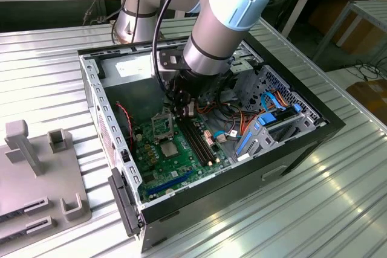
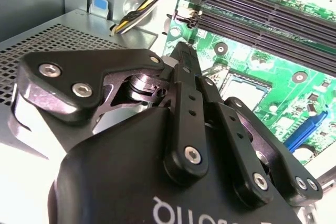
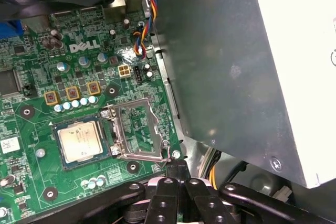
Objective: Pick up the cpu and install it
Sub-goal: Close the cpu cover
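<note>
cpu [image 3: 81, 140]: it lies flat in its socket on the green board [image 3: 37, 192], silver top up, seen in the first wrist view. In the exterior view the cpu [image 1: 167, 148] sits inside the open case [image 1: 242, 176], between the case's side wall on that view's left and the black slots [image 1: 196, 140]. In the second wrist view a corner of it [image 2: 244, 90] shows past my fingers.

Plate [image 3: 134, 129]: the socket's hinged metal frame is swung open and lies just beside the cpu, not over it.

Gripper [image 3: 176, 167]: my fingers are pressed together into one narrow tip with nothing between them. The tip is at the plate's corner, next to the grey supply box [image 3: 236, 66]; I cannot tell whether it touches the plate. In the second wrist view my gripper [image 2: 184, 53] points down at the board beside the slots [image 2: 252, 3]. In the exterior view my gripper [image 1: 183, 108] hangs inside the case, above the socket.

Table [image 1: 290, 222]: ribbed metal, carrying the case.
</note>
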